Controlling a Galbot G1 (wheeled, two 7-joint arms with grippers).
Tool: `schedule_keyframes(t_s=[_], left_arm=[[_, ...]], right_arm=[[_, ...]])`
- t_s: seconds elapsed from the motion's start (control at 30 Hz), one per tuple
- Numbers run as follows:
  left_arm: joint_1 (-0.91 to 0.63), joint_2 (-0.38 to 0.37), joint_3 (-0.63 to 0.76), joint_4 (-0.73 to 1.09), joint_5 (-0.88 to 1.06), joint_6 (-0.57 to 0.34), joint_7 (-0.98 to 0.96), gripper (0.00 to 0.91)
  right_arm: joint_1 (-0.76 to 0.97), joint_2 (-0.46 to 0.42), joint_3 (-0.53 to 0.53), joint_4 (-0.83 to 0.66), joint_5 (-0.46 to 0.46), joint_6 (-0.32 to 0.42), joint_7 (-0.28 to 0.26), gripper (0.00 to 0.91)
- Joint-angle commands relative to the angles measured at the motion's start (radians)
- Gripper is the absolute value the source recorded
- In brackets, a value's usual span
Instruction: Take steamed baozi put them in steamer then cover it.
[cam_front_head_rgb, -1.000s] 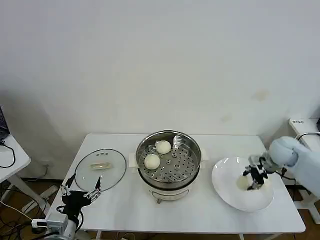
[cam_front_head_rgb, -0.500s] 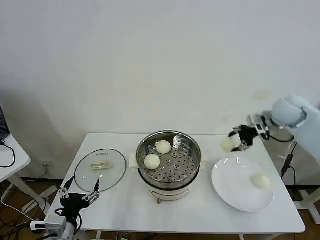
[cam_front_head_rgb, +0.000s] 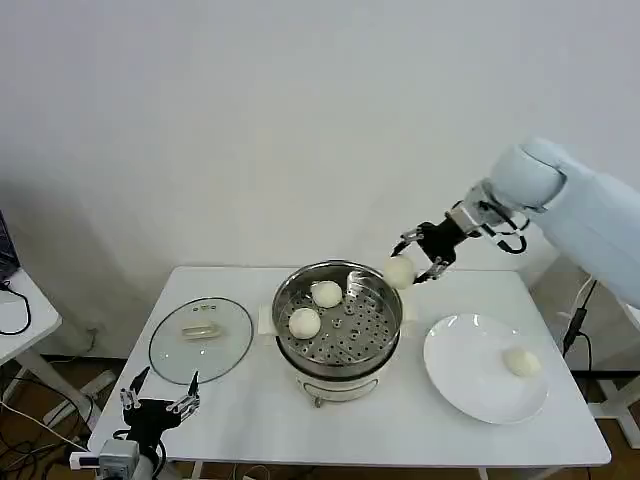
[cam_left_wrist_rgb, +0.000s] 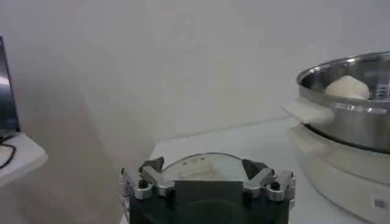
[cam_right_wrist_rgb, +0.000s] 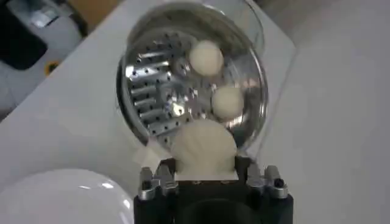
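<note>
A baozi (cam_front_head_rgb: 399, 270) hangs pinched in the right gripper (cam_front_head_rgb: 412, 267), just over the steamer's (cam_front_head_rgb: 338, 318) right rim. Two more baozi (cam_front_head_rgb: 326, 293) (cam_front_head_rgb: 304, 322) sit on the perforated tray inside. A fourth (cam_front_head_rgb: 518, 361) lies on the white plate (cam_front_head_rgb: 460, 375) to the right. The cover (cam_front_head_rgb: 200, 339) rests flat left of the steamer. The left gripper (cam_front_head_rgb: 158, 406), fingers spread, hangs well above the table's (cam_front_head_rgb: 250, 420) front left corner.

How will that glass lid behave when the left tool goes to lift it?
The cover is glass, so probably heavy and breakable. Lying flat, it offers its cream handle, likely the firmest hold; the smooth glass looks slippery. The left tool hangs open at the table edge.
</note>
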Motion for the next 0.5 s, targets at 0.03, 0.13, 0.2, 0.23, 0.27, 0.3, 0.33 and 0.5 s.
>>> schedule_keyframes(t_s=[0.03,0.13,0.2,0.23,0.27,0.3,0.33,0.5], left_arm=[[0.017,-0.015,-0.007,0.004,0.013,-0.003,-0.001,0.907],[0.025,-0.020,-0.010,0.002,0.016,-0.010,-0.004,0.907],[0.028,-0.022,-0.009,-0.003,0.016,-0.012,-0.004,0.907],[0.029,-0.023,-0.008,-0.004,0.018,-0.013,-0.004,0.907],[0.028,-0.024,-0.008,-0.006,0.020,-0.013,-0.005,0.907],[0.028,-0.025,-0.008,-0.007,0.020,-0.013,-0.005,0.907],[0.028,-0.027,-0.008,-0.013,0.020,-0.012,-0.005,0.907],[0.042,-0.029,-0.013,-0.035,0.017,-0.012,-0.005,0.907]], right_arm=[[0.054,0.132,-0.128,0.040,-0.099,0.228,-0.031,0.645],[0.039,0.165,-0.159,0.037,-0.144,0.264,-0.026,0.645],[0.017,0.197,-0.159,0.027,-0.207,0.295,-0.019,0.645],[0.004,0.228,-0.159,0.016,-0.244,0.300,0.000,0.645],[-0.006,0.249,-0.155,0.009,-0.278,0.302,0.012,0.645],[-0.009,0.257,-0.152,0.004,-0.278,0.302,0.015,0.645],[-0.022,0.284,-0.142,-0.005,-0.328,0.307,0.019,0.645],[-0.067,0.335,-0.144,-0.029,-0.356,0.279,0.024,0.645]])
